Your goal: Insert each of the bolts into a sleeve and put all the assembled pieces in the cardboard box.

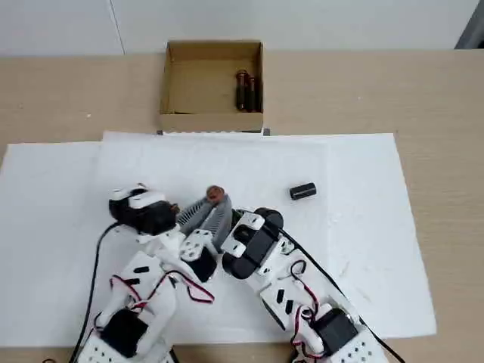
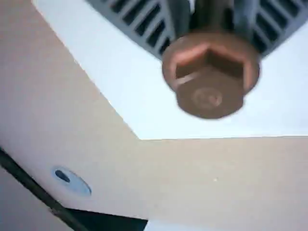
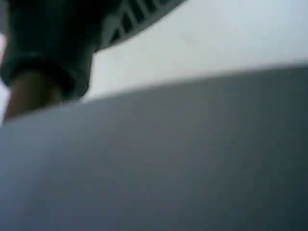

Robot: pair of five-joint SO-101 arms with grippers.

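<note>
**Mid-assembly at the light wooden counter [image 1: 439,113].** The left jaws are closed on a copper-coloured metal bolt with a hexagonal flanged head [image 2: 210,72]. Ribbed grey fingers [image 2: 130,14] grip its shank, and the head pokes out beyond the tips.

The left arm [image 1: 151,265] and right arm [image 1: 291,291] lean in low from the near edge over the white paper sheet [image 1: 355,249]. Their wrists angle toward each other, and the jaws meet at the bolt near the sheet's middle. Whether the right jaws are open or closed cannot be told. That arm's camera catches a dark rounded shape with a copper-toned end [image 3: 43,62], too blurred to name.

A short black cylindrical sleeve [image 1: 302,191] lies on its side on the paper, near the right arm and touching neither.

The step in hand appears to be mating bolt and sleeve. The next move likely calls for lining shank and bore up squarely before pushing home. Dark-and-copper assembled pieces [image 1: 246,91] already lie by the right wall of the open brown cardboard box [image 1: 197,87] at the counter's far side.
</note>
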